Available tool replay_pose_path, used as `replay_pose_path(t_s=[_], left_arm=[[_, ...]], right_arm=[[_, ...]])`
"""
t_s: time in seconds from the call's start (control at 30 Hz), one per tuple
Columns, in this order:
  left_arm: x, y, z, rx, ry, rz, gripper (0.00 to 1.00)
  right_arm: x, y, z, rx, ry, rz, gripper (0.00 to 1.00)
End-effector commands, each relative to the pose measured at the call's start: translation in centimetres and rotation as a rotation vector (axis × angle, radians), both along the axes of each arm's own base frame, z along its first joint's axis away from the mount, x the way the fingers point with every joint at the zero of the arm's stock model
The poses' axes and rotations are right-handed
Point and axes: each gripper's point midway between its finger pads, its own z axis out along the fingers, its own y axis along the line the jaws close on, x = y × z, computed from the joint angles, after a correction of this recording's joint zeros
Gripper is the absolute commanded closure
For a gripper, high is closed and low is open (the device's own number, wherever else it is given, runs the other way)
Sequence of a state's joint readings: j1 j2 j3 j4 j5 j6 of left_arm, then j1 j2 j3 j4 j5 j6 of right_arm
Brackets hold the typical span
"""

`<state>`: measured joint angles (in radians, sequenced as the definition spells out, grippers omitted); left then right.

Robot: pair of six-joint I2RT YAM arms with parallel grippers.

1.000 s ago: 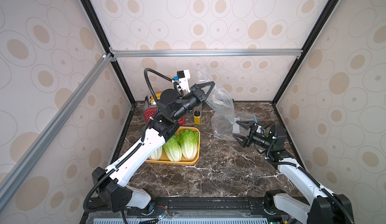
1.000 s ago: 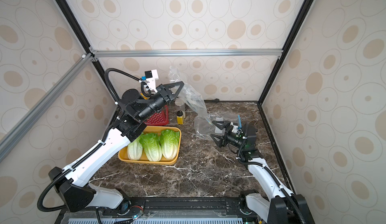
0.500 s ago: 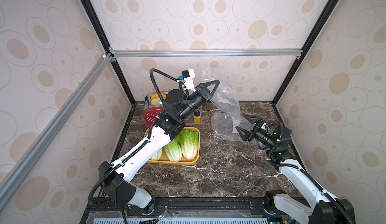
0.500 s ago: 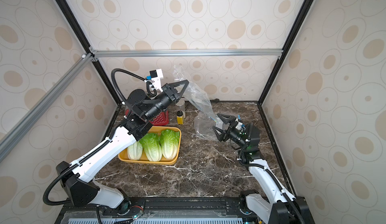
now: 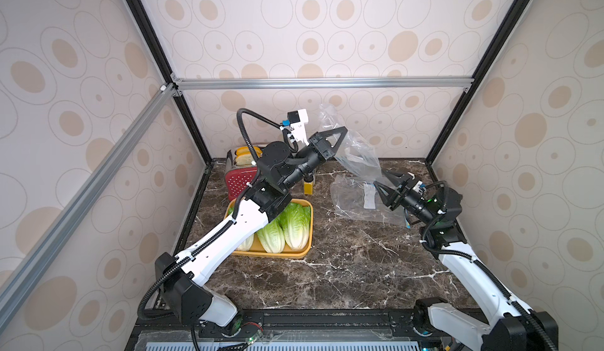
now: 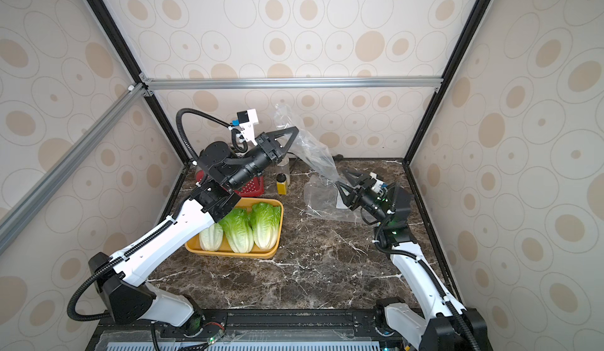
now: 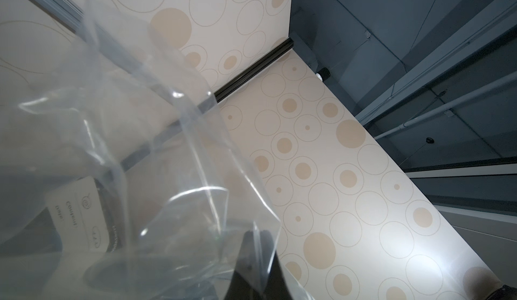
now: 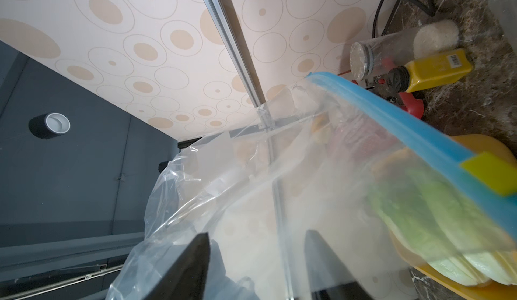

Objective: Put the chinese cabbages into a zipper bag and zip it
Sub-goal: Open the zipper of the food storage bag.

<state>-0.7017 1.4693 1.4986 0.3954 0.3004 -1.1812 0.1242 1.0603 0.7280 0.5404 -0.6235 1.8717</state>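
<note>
Three chinese cabbages [image 5: 295, 225] [image 6: 238, 230] lie side by side in a yellow tray [image 5: 271, 254] [image 6: 228, 255]; my left forearm hides part of the leftmost. The clear zipper bag [image 5: 356, 156] [image 6: 313, 156] hangs from my left gripper [image 5: 344, 129] [image 6: 295, 129] [image 7: 257, 233], which is shut on its film high near the back wall. Another clear bag rests on the table. My right gripper [image 5: 379, 178] [image 6: 340, 177] [image 8: 256, 234] is open, with bag film lying between its spread fingers. The right wrist view shows the blue zipper strip [image 8: 391, 117] with its yellow slider [image 8: 489, 172].
A red toaster [image 5: 240, 182] stands behind the tray at the back left. Beside it stand a yellow bottle [image 5: 308, 187] [image 8: 436, 69] and a clear jar of rice [image 8: 405, 47]. Patterned walls close in the marble table [image 5: 343, 267] on three sides.
My left gripper carried the bag's top slightly to the right. My right gripper rose to the bag's lower part and its jaws narrowed around the film.
</note>
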Motion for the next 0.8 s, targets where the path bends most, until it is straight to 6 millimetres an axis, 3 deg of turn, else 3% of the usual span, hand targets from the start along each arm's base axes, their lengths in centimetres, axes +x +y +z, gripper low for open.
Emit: replay_pose_path(t_s=[0.0,0.2,0.3,0.33,0.37,0.43,0.57,0.67,0.77], left_arm=[[-0.8,0.3,0.8,-0.006,-0.034,0.0,1.0],[-1.0,0.6,-0.6,0.059,-0.02,0.02,1.0],[-1.1,0.7,-2.5,0.113,0.011,0.024,1.0],[-1.2,0.9,-3.2,0.127,0.028,0.025,0.94],[-1.5,1.0,-4.0,0.146,0.037,0.023,0.77],[-2.0,1.5,-5.7,0.205,0.056,0.03,0.6],[-3.4,4.3,-9.5,0.397,0.094,0.108,0.24],[-4.0,8.1,-13.1,0.621,0.144,0.229,0.05],[-4.7,10.4,-14.5,0.773,0.134,0.275,0.01]], right_arm=[[0.3,0.3,1.8,0.029,-0.018,0.01,0.59],[0.6,0.0,1.5,-0.037,-0.016,-0.023,0.87],[0.7,-0.3,1.9,-0.106,-0.043,-0.053,0.95],[0.8,-0.4,2.1,-0.139,-0.058,-0.059,0.96],[0.8,-0.4,2.2,-0.184,-0.072,-0.062,0.98],[0.8,-0.5,2.2,-0.282,-0.09,-0.066,1.0],[0.3,-1.7,1.4,-0.575,-0.119,-0.091,1.0],[-0.3,-2.2,2.0,-0.791,-0.206,-0.074,1.0],[-0.9,-1.9,2.6,-0.97,-0.331,-0.011,1.0]])
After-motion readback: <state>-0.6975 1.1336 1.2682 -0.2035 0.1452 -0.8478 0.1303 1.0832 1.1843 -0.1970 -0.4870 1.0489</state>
